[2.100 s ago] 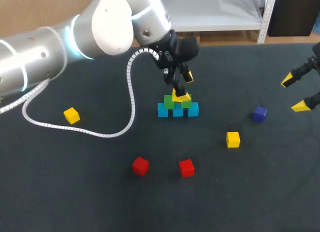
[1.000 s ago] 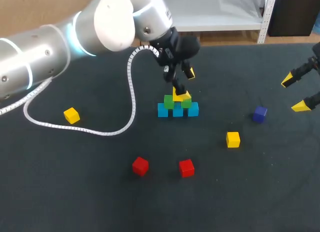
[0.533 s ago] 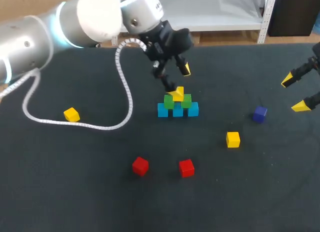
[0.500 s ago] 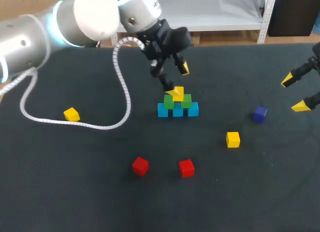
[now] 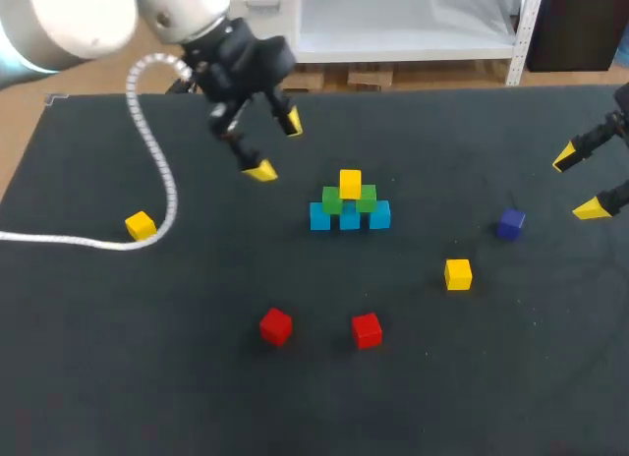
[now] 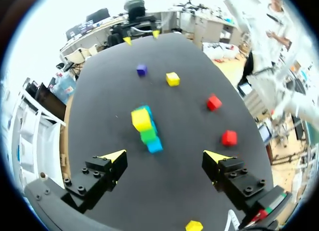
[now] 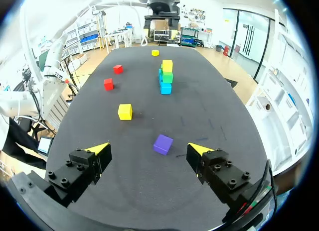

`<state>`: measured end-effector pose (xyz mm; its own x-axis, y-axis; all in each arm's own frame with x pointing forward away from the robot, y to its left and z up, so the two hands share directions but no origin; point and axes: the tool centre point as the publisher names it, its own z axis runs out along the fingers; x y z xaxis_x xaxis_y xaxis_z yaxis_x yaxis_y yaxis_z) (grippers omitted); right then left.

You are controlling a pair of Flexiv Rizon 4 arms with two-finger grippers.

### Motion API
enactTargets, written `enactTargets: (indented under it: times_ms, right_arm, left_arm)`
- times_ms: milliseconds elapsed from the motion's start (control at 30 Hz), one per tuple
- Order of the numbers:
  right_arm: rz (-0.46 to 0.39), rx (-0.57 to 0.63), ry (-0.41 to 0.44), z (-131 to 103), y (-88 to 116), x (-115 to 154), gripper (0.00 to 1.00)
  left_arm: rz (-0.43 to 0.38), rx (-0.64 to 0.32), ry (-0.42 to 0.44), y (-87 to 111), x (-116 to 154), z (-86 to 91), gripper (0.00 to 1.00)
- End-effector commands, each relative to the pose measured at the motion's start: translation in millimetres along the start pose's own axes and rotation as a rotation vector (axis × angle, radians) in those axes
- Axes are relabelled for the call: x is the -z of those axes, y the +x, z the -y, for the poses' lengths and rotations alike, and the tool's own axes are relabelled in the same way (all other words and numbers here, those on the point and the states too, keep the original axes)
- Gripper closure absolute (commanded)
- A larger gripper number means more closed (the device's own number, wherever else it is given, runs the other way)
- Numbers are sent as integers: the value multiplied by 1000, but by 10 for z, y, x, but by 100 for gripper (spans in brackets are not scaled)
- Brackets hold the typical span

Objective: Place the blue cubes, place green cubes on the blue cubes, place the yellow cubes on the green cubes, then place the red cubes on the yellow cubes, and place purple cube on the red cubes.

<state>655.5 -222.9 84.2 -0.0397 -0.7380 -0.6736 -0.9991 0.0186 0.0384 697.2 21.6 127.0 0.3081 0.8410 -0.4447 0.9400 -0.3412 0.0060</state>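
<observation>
A stack stands mid-table: three blue cubes (image 5: 350, 218) in a row, two green cubes (image 5: 332, 199) on them, one yellow cube (image 5: 350, 183) on top. My left gripper (image 5: 276, 147) hangs open and empty, up and to the left of the stack; in its wrist view the stack (image 6: 144, 129) lies ahead of the open left gripper (image 6: 165, 156). Loose yellow cubes (image 5: 458, 273) (image 5: 141, 225), two red cubes (image 5: 276, 325) (image 5: 367, 329) and a purple cube (image 5: 510, 223) lie around. My right gripper (image 5: 578, 184) is open at the right edge, the purple cube (image 7: 162, 144) just ahead of the right gripper (image 7: 148, 149).
The left arm's white coiled cable (image 5: 157, 161) trails over the table's left side near the loose yellow cube. The black table (image 5: 472, 377) ends in a rear edge behind the stack.
My left gripper has come up off the yellow cube and swung away to the left and back. The yellow cube stays on the green cubes. The right arm has not moved.
</observation>
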Motion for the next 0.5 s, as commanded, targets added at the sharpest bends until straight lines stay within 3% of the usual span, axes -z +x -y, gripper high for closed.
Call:
enactTargets:
  times_ms: [33,300,500]
  right_arm:
    - [3,1,-1,7,5,-2,0]
    - [3,1,-1,7,5,-2,0]
    - [3,1,-1,7,5,-2,0]
  left_arm:
    - [-3,-57,-2,278,149,347,0]
    - [-62,-151,66,870,349,722,0]
    - [-108,-188,110,1262,399,895,0]
